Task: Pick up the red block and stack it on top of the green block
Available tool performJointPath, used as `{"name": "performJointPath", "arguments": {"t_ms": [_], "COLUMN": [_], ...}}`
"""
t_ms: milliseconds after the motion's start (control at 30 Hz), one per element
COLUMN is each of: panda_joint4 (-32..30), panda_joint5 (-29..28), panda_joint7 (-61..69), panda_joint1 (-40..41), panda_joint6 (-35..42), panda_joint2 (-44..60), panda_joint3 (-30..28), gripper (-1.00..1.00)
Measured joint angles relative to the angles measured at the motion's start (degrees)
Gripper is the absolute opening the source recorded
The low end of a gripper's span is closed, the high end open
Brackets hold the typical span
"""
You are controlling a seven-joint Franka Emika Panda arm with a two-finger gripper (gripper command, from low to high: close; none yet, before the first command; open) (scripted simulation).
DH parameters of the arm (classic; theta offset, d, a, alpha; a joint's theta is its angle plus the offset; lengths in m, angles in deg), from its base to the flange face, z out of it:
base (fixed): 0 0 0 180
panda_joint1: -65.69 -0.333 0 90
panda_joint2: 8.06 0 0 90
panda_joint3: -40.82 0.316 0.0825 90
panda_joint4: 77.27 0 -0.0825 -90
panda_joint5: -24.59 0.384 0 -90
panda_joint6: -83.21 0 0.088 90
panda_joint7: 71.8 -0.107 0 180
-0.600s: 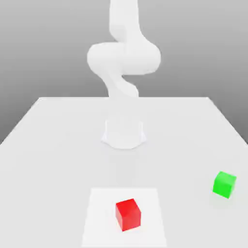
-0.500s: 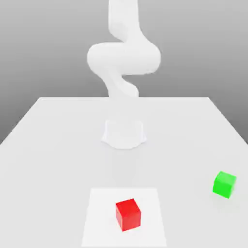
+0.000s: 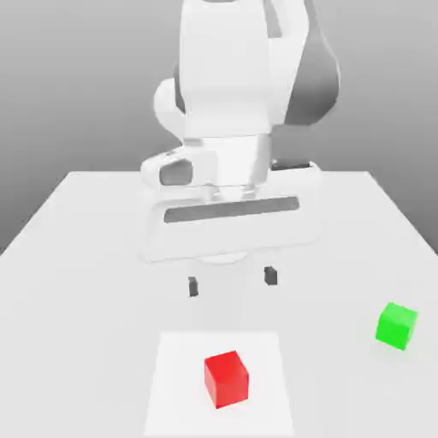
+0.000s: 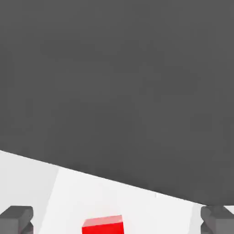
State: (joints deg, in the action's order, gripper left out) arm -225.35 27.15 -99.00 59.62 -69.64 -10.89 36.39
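With its fingers spread empty mid-frame, the gripper (image 3: 232,281) seems poised to straddle the red block (image 3: 227,379), lower centre.

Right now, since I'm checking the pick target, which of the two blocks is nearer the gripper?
The red block, on the white square patch; the green block sits apart toward the exterior view's right.
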Motion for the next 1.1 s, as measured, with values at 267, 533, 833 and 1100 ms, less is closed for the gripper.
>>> {"name": "performJointPath", "arguments": {"t_ms": [267, 533, 833, 1100], "panda_joint4": [-2.1, -1.5, -3.4, -3.7], "panda_joint5": [0.2, 0.9, -1.7, -2.0], "panda_joint7": [3.6, 4.1, 7.0, 25.6], "panda_joint1": [0.6, 1.4, -3.1, -22.7], "panda_joint6": [-11.0, -14.6, -3.6, 0.7], "panda_joint2": [16.5, 20.8, 7.9, 3.4], "panda_joint3": [0.9, 1.9, 4.6, 16.3], "gripper": [0.00, -1.00, -1.00, -1.00]}}
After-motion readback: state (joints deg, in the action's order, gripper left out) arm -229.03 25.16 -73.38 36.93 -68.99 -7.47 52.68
